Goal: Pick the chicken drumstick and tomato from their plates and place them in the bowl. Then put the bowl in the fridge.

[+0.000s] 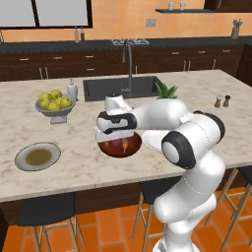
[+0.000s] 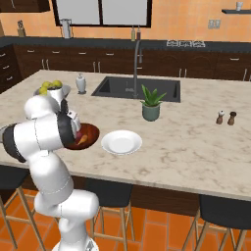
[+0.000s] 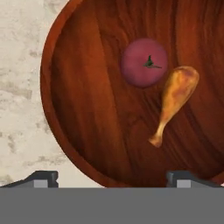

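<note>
A white robot arm holds its gripper (image 3: pixel 111 177) directly above a reddish-brown wooden bowl (image 3: pixel 83 109) on a marble island counter (image 1: pixel 88 170). The 2 fingertips stand wide apart, gripping nothing. Inside the bowl, a dark red tomato (image 3: pixel 144 62) lies touching the fat end of an orange-brown chicken drumstick (image 3: pixel 174 100), which sits at the tomato's 4 o'clock. A white plate (image 2: pixel 121 142) rests just beside the bowl at its 3 o'clock; a grey plate (image 1: pixel 38 156) lies well apart at 9 o'clock.
</note>
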